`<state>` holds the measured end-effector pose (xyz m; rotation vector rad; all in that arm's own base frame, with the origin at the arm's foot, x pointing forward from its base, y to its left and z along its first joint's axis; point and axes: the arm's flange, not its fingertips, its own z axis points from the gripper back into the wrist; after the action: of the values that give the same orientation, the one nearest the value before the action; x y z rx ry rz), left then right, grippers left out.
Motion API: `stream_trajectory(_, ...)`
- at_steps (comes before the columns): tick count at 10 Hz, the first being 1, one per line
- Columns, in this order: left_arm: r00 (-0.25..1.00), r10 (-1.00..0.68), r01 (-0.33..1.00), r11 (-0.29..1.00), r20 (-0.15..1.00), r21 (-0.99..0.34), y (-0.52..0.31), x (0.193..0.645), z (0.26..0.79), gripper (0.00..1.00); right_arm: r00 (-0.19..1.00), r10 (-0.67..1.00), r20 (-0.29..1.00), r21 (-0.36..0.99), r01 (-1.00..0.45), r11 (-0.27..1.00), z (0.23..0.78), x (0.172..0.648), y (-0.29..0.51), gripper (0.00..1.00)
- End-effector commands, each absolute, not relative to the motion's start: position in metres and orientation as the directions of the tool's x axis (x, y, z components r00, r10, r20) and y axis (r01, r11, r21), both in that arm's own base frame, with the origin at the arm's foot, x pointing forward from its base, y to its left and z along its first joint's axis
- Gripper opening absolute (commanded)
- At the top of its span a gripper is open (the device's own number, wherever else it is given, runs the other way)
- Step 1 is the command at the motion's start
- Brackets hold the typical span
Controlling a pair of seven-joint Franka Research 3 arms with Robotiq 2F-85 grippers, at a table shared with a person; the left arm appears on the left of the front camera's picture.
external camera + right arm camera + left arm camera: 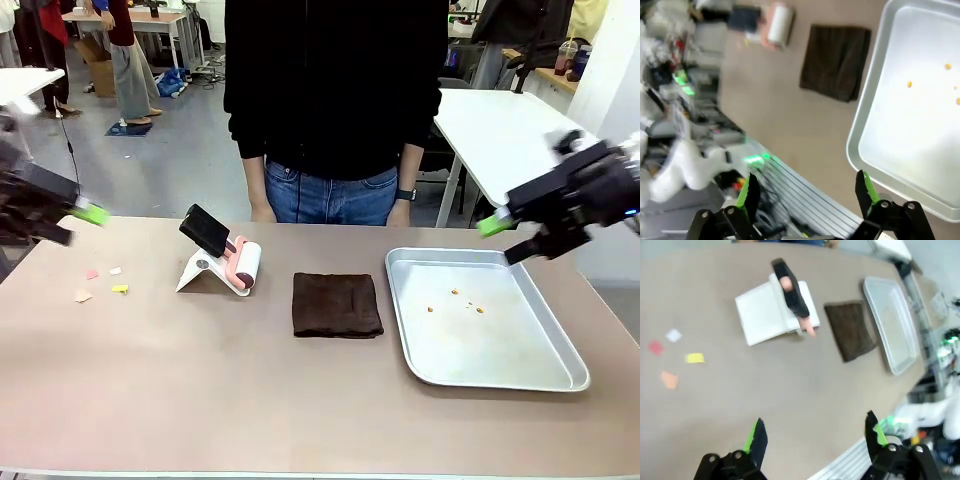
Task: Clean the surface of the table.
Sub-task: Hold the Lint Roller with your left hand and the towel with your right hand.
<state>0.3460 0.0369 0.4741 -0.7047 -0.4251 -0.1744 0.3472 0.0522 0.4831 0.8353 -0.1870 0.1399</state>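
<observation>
The brownish-taupe table (200, 390) carries several small paper scraps (100, 283) at its left, pink, white, yellow and orange; they lie at the left of the left wrist view as paper scraps (675, 357). A lint roller (240, 262) with a pink handle rests on a white stand left of centre. A folded dark brown cloth (337, 304) lies in the middle. My left gripper (85, 222) hovers open above the table's left edge. My right gripper (505, 240) hangs open above the table's near edge, by the tray. Both are empty.
A shallow silver tray (560, 378) with a few orange crumbs (455, 300) sits at the right. A person in black top and jeans (335, 120) stands at the far edge. A white table (500, 130) stands behind at right.
</observation>
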Motion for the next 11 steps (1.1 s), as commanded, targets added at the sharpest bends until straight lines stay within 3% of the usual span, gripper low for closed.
stream_trajectory(1, 0.866, 0.146, 0.288, 0.638, 0.479, -0.714, 0.106, 0.336, 0.457, 1.00, 0.958, -0.152, 0.244, 0.817, -0.119, 0.565, 0.460, 0.306, -0.011, 1.00)
stream_trajectory(4, 0.813, 0.356, 0.230, 0.530, 0.460, -0.816, 0.198, 0.310, 0.419, 1.00, 0.890, -0.388, 0.240, 0.907, -0.064, 0.415, 0.435, 0.281, -0.106, 1.00)
stream_trajectory(7, 0.760, 0.502, 0.168, 0.462, 0.413, -0.871, 0.220, 0.292, 0.383, 1.00, 0.829, -0.542, 0.141, 0.952, 0.036, 0.303, 0.388, 0.267, -0.161, 1.00)
stream_trajectory(9, 0.704, 0.592, 0.066, 0.496, 0.392, -0.866, 0.198, 0.286, 0.376, 1.00, 0.758, -0.644, 0.107, 0.945, 0.124, 0.303, 0.361, 0.259, -0.178, 1.00)
stream_trajectory(10, 0.753, 0.531, 0.127, 0.465, 0.390, -0.876, 0.231, 0.285, 0.381, 1.00, 0.710, -0.682, 0.174, 0.917, 0.136, 0.375, 0.357, 0.256, -0.178, 1.00)
stream_trajectory(11, 0.753, 0.531, 0.127, 0.465, 0.390, -0.876, 0.231, 0.285, 0.381, 1.00, 0.796, -0.599, 0.089, 0.947, 0.120, 0.299, 0.390, 0.287, -0.226, 1.00)
